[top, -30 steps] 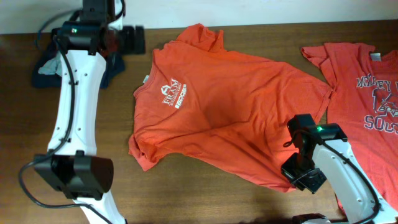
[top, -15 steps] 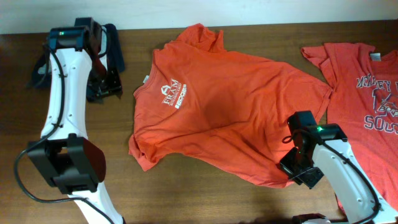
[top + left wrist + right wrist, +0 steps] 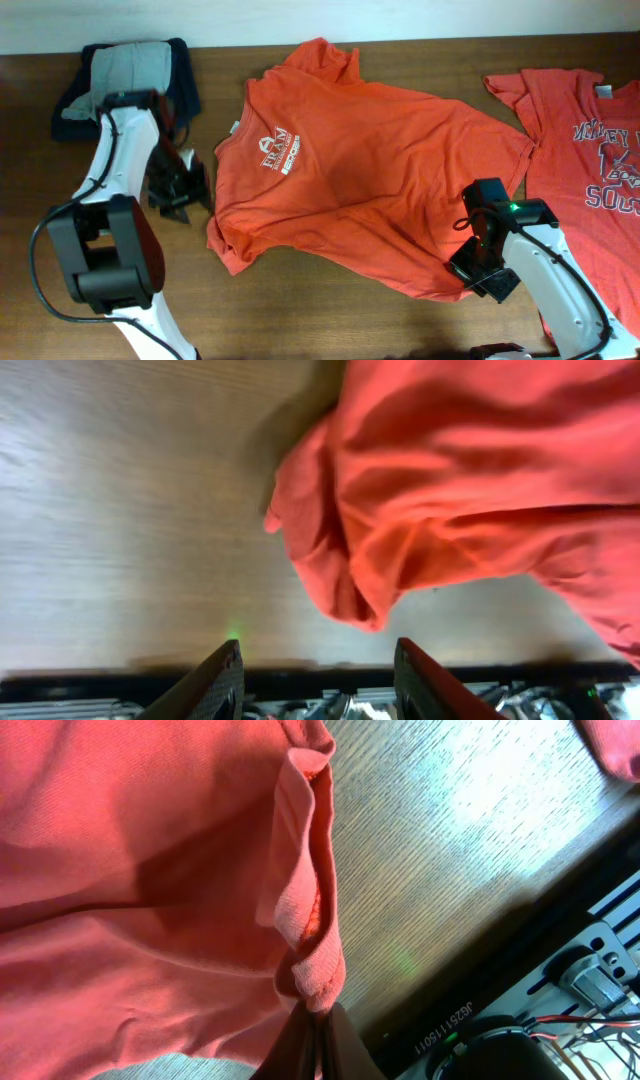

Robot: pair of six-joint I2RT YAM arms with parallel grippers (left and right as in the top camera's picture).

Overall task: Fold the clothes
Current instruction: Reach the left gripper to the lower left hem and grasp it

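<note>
Item one: orange-red T-shirt (image 3: pixel 360 170), white chest logo, spread flat but rumpled at the middle of the counter (image 3: pixel 300 320), collar toward the left edge.
Item two: second T-shirt (image 3: pixel 585 150), same colour, white lettering, at the right edge.
Item three: dark garment (image 3: pixel 130 70), bundled at the far left corner.
Left end effector (image 3: pixel 185 198): fingers parted, nothing between them, low over bare wood just beside the orange-red T-shirt's near sleeve.
Right end effector (image 3: pixel 478 278): clenched on the orange-red T-shirt's hem, toward the near edge.
</note>
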